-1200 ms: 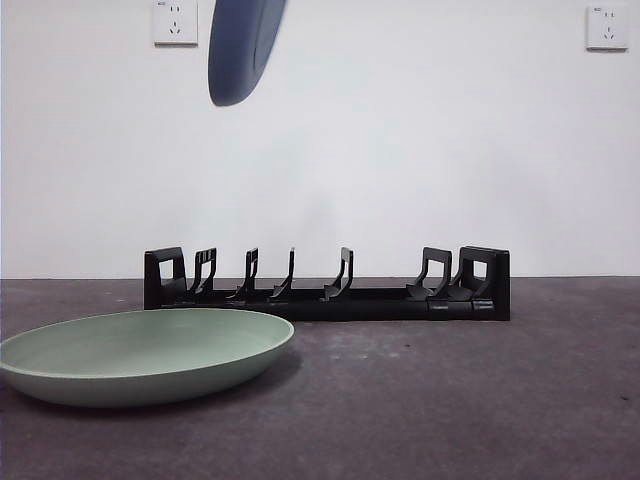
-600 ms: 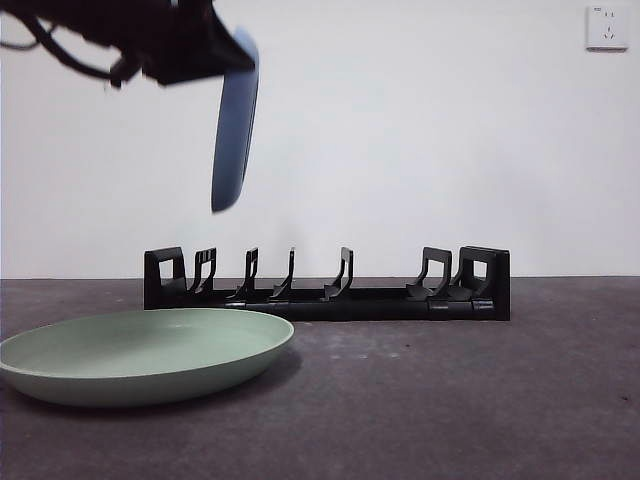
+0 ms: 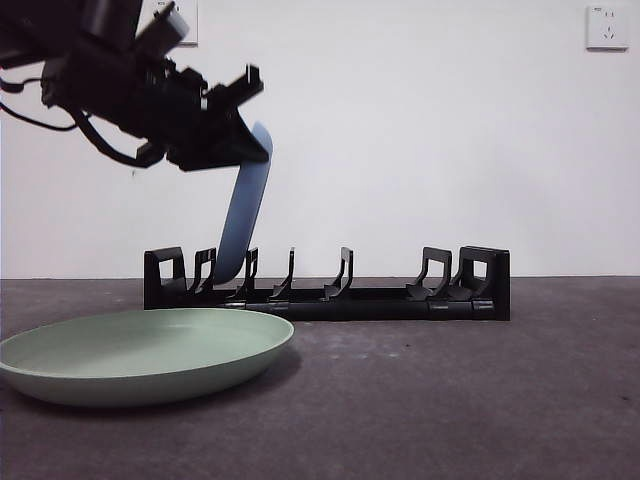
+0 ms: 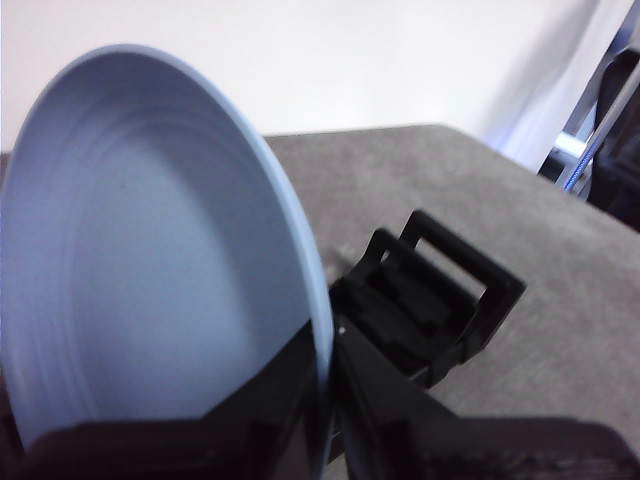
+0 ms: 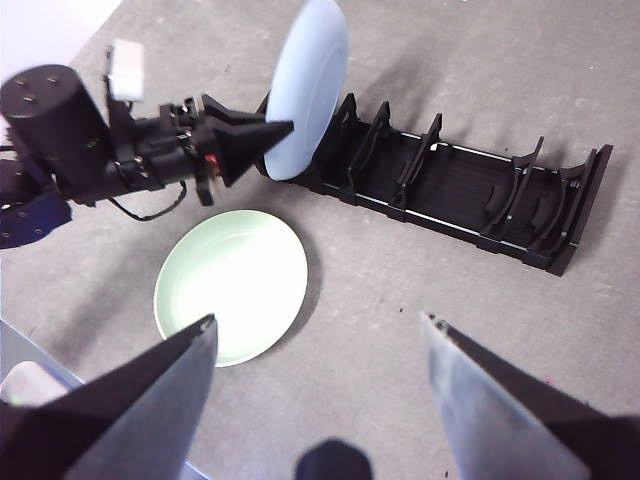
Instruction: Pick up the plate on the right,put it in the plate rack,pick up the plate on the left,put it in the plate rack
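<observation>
Now the left fingers (image 3: 252, 140) pinch the blue plate (image 3: 240, 225), its lower edge in the plate rack (image 3: 330, 290).

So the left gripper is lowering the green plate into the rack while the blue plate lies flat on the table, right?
Colours are swapped. The left gripper lowers the blue plate into the rack; the green plate lies flat on the table, as the front view shows.

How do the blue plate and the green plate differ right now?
The blue plate stands nearly on edge, its lower rim down among the prongs of the plate rack; the green plate lies flat on the table. The left claw is shut on the blue plate's upper rim; nothing holds the green one. Both are round, plain and shallow. The right claw hangs open above.
</observation>
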